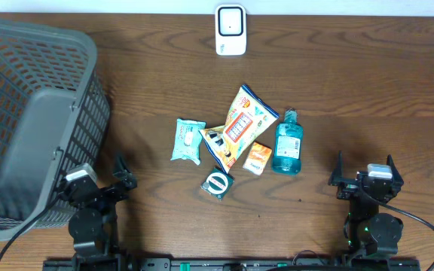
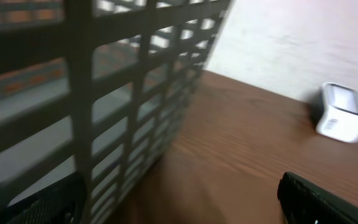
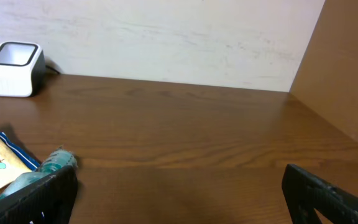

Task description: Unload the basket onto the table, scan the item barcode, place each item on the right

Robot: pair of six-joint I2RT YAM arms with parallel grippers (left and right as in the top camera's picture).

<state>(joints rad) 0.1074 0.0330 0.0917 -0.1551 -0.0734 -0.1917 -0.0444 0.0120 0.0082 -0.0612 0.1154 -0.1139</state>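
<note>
Overhead: left tool (image 1: 124, 175) and right tool (image 1: 364, 169) both stand spread wide, holding nothing, at the near edge of the counter (image 1: 368, 98). Items lie mid-counter between them: wipes pack (image 1: 187, 141), snack bag (image 1: 239, 126), orange box (image 1: 258, 158), blue bottle (image 1: 287, 143), round green packet (image 1: 217, 183). Bottle is nearest the right tool, but apart. Scanner (image 1: 230, 30) stands at the far edge. Grey basket (image 1: 21, 113) is just beside the left tool. Bare wood lies right of the bottle.

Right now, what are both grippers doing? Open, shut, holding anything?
Left gripper: open, holding nothing.
Right gripper: open, holding nothing.
</note>
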